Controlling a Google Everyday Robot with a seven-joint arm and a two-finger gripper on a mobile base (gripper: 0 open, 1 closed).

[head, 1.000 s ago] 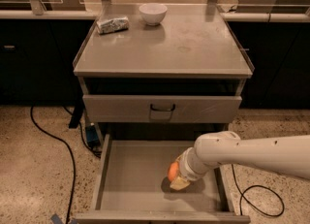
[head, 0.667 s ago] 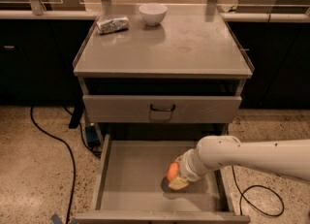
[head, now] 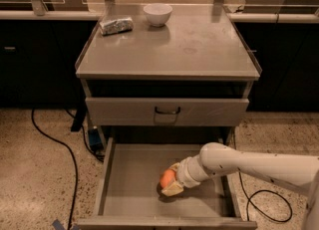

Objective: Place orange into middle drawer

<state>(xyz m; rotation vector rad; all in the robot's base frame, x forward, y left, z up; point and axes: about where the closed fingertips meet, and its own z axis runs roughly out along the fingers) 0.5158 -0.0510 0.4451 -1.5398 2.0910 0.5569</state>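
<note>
One orange (head: 167, 176) is sitting low inside the middle drawer (head: 132, 174), which is standing pulled out at the near side of the scene. The fruit is lying at about the tray's centre. I cannot tell whether it is resting on the flat bottom or hanging just above it.

Judging by its look, the orange is behaving as a light, firm ball with a little give and a smooth skin. That skin is probably making it somewhat slippery, and its roundness is making it ready to roll on bare metal once freed. The best hold is across its widest part, squeezed only moderately, since a hard pinch is risking a bruise rather than a break.

The gripper (head: 170, 180) is doing just that. Its tan fingers (head: 172, 190) are closing to the fruit's width, one on the near side and one on the far side, leaving the left face of the orange showing. It is gripping nothing else. The white arm (head: 249, 167) is reaching in from the right, passing over the drawer's right wall.

Beyond the tray, the drawer front (head: 124, 112) above is staying flush with the cabinet, its dark loop handle (head: 167, 110) hanging at the centre. Farther back, the cabinet top (head: 199, 45) is carrying a crumpled snack bag (head: 116, 25) at the far left and a white bowl (head: 157, 14) just right of it.
</note>
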